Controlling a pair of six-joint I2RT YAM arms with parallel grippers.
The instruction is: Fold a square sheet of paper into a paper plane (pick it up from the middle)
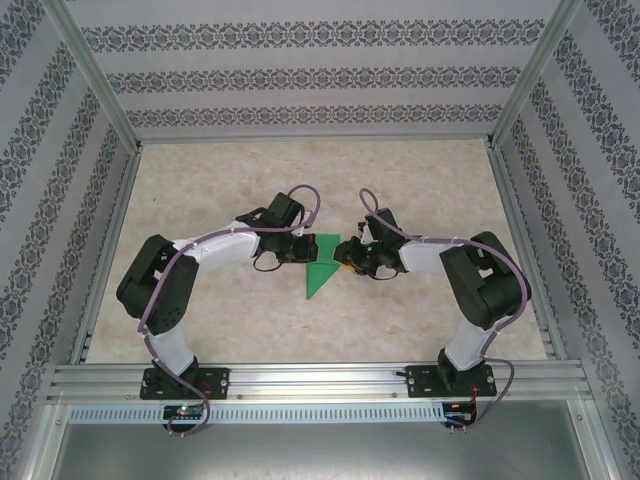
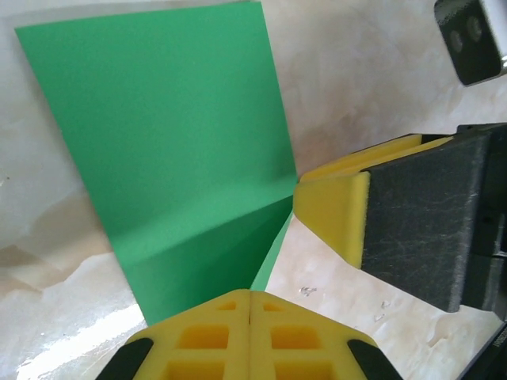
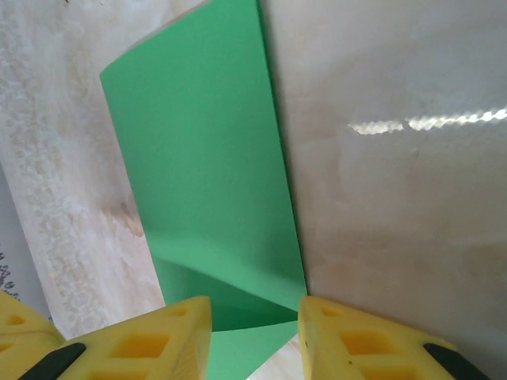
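Left end effector [image 1: 302, 250] is closed, tips held above the left edge of the green paper [image 1: 322, 272]; can't tell if it's pinching or just hovering. The paper is a part-folded pointed wedge lying mid-worktop [image 1: 200, 190], with a crease near the tips. Right end effector [image 1: 345, 257] is at the paper's right edge, jaws apart, gripping nothing. Looks mid-fold: next move probably needs it to take that corner and lay it along the crease while the left pins.

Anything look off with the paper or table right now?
Nothing stands out. The green paper lies on the table as a lopsided, part-folded wedge with one crease, as you'd expect mid-fold. No tears or crumpling are visible.
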